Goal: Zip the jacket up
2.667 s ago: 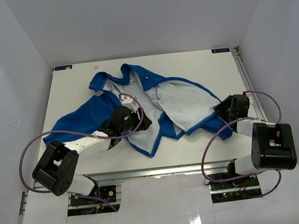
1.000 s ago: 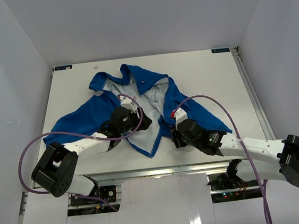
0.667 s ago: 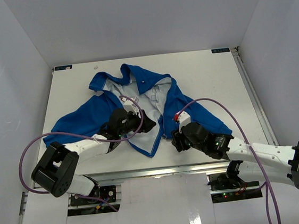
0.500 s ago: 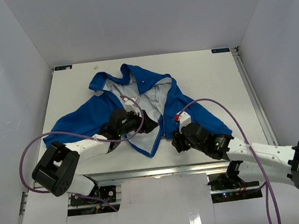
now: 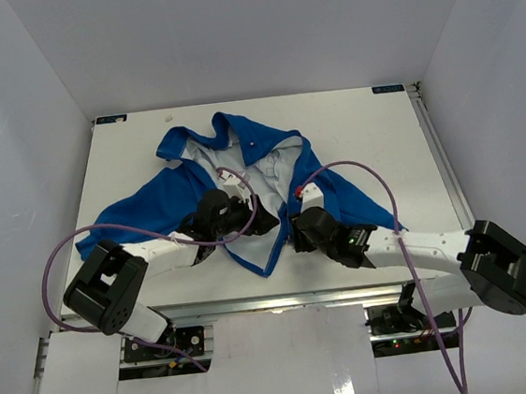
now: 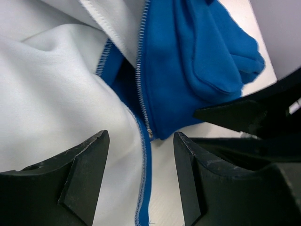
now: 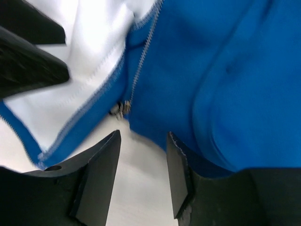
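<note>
Jacket (image 5: 343,198) from above: bright blue, lying open on white surface (image 5: 378,128), collar at far end, hem toward arm bases, pale inside showing in the middle. Left gripper (image 5: 258,220) and right gripper (image 5: 295,235) close together over the bottom of the front opening. Left wrist view: left gripper (image 6: 141,139) spread, pinching nothing, hovering over the lower end of the zipper teeth (image 6: 139,80), at the junction of blue panel and grey-white lining (image 6: 47,94); dark fingers (image 6: 235,115) of the other arm just beside, at right. Right wrist view: right gripper (image 7: 141,141) likewise spread and empty, with a small metal piece, likely the slider (image 7: 121,109), just ahead at the foot of the teeth. Judged step: taking hold of both bottom ends for joining. To do it well: pinch only the tape edge just beside the teeth, never a fold of lining; hold the slider side flat and taut; bring both ends level before seating; mind a collision between such near neighbours; pull toward the collar only after meshing of both rows.
</note>
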Robot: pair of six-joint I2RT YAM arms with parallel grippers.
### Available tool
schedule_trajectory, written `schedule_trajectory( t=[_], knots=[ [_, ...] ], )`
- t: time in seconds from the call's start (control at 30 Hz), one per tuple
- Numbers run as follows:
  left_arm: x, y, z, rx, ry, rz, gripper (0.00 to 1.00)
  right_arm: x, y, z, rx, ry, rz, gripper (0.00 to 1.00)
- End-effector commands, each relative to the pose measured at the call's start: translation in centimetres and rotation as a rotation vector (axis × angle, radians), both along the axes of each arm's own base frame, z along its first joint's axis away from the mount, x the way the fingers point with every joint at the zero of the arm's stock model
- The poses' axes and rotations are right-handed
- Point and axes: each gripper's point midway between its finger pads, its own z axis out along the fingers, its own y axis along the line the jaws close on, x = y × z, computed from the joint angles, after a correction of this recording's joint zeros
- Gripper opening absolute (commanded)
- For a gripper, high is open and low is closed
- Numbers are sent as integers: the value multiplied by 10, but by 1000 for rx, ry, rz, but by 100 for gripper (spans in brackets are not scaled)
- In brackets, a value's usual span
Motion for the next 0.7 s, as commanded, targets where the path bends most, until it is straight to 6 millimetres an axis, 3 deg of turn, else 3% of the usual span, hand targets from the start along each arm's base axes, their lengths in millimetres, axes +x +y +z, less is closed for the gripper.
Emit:
schedule_trajectory(
  t=[0.0, 0.2, 0.4, 0.57, 0.67],
  knots=[
    [17, 8, -15, 96, 33, 92, 68, 25, 24, 19, 54, -52, -94, 52],
    [22, 14, -24, 136, 58, 136, 67, 30, 20, -10, -43, -30, -128, 55],
    [24, 21, -23, 146, 54, 176, 67, 31, 14, -25, -92, -18, -152, 54],
    [26, 22, -27, 161, 62, 187, 67, 31, 10, -34, -121, -12, -159, 49],
    [26, 23, -27, 164, 64, 190, 67, 31, 7, -35, -129, -11, -158, 40]
  ],
)
